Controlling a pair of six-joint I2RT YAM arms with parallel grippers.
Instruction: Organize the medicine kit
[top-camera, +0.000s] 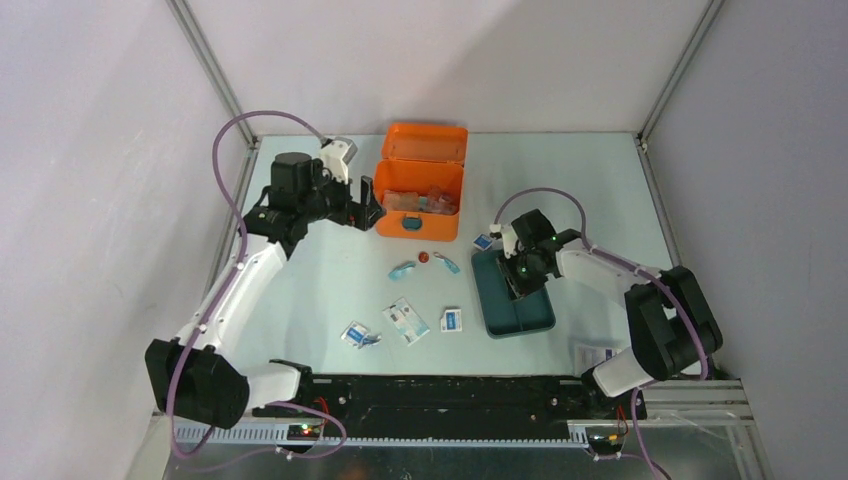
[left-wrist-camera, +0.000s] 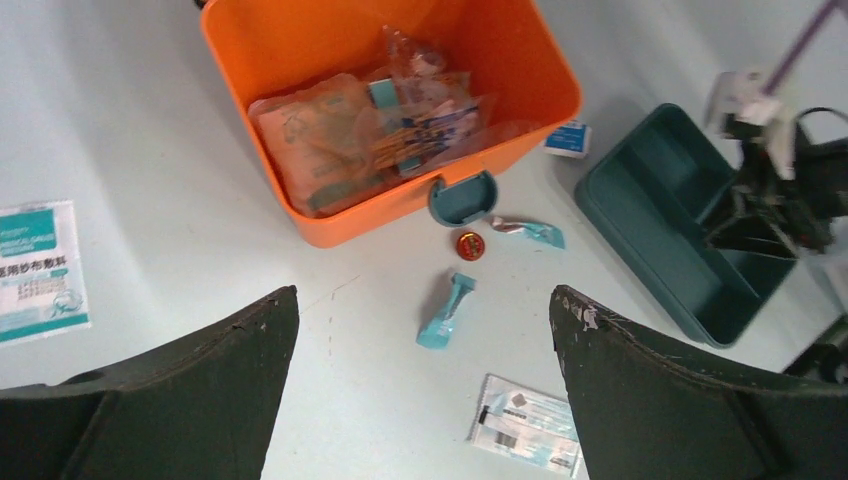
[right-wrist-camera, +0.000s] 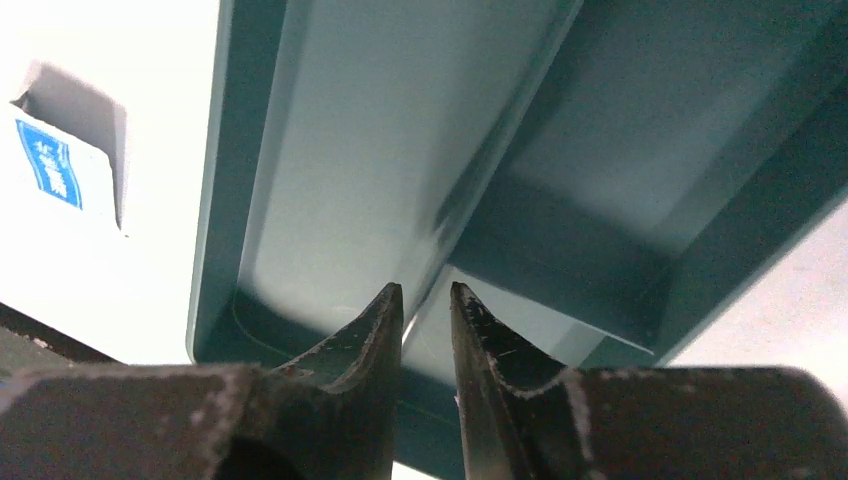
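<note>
**Top view.** The kit (top-camera: 422, 190) stands at the far middle of the table (top-camera: 300, 290), with its lid (top-camera: 425, 143) raised at the back. The left gripper (top-camera: 370, 205) hangs just beside the kit's left wall, its fingers released and holding nothing. The right gripper (top-camera: 521, 280) reaches down into the tray (top-camera: 530, 315), which lies right of the kit and apart from it. A red cap (top-camera: 423, 257), two sachets and several flat packets lie scattered in front of the kit. A small box (top-camera: 483, 241) sits between the kit and the tray.

**Left wrist view.** The left gripper (left-wrist-camera: 422, 295) has its fingers (left-wrist-camera: 200, 390) spread wide over bare table. Beyond them is the kit (left-wrist-camera: 300, 40), filled with clear-wrapped packets, its latch (left-wrist-camera: 462, 197) facing the camera. The cap (left-wrist-camera: 467, 244) lies just below the latch, a sachet (left-wrist-camera: 447, 310) nearer still. The tray (left-wrist-camera: 660, 220) is to the right.

**Right wrist view.** The right gripper (right-wrist-camera: 427, 292) is inside the tray (right-wrist-camera: 340, 150). Its fingers (right-wrist-camera: 375, 330) stand nearly together on either side of the near end of the divider (right-wrist-camera: 500, 140). Whether they clamp it cannot be told. The box (right-wrist-camera: 50, 165) lies just outside the tray's wall.
</note>
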